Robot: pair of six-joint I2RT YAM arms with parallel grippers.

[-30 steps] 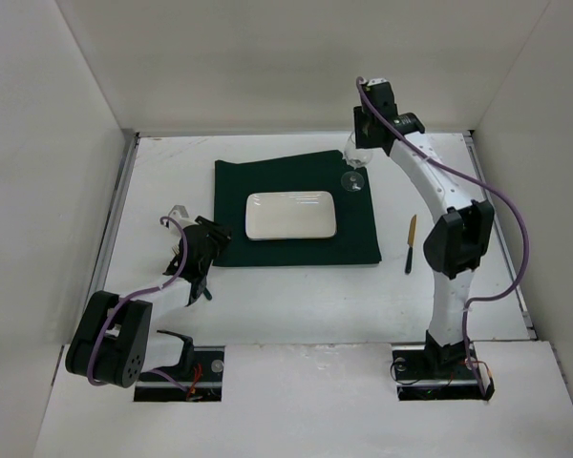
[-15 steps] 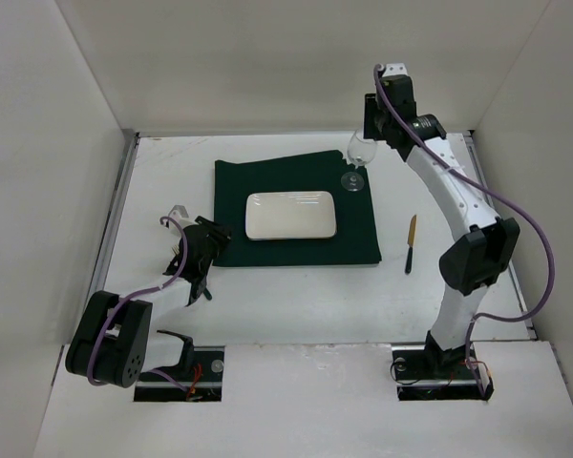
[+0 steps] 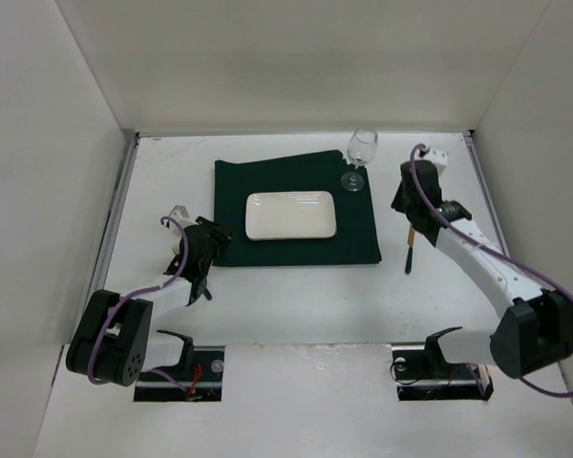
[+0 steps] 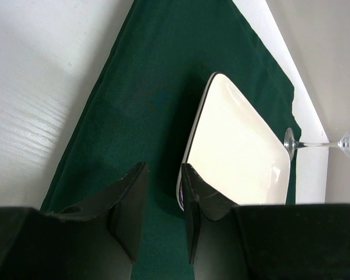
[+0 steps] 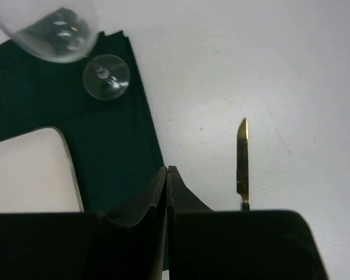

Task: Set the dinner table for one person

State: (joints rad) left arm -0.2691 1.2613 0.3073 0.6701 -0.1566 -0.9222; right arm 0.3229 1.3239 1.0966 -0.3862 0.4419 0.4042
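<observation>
We see the white desk point(image 3: 296, 296), walled on three sides, spread under everything. At its middle lies a dark green placemat point(image 3: 267, 181) carrying a white rectangular plate point(image 3: 290, 215). The left fingers point(image 4: 134, 198) are slightly parted and empty over the mat's near-left corner. The right fingers point(image 5: 163, 186) are pressed together, holding nothing. A wine glass point(image 3: 361, 151) stands on the mat's far-right corner, and a knife point(image 3: 410, 246) lies just right of the mat.

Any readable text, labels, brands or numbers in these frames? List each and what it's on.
None readable in any view.
The plate, green placemat, wine glass and knife carry no print.
Any marking on the arm bases is too small to tell.
</observation>
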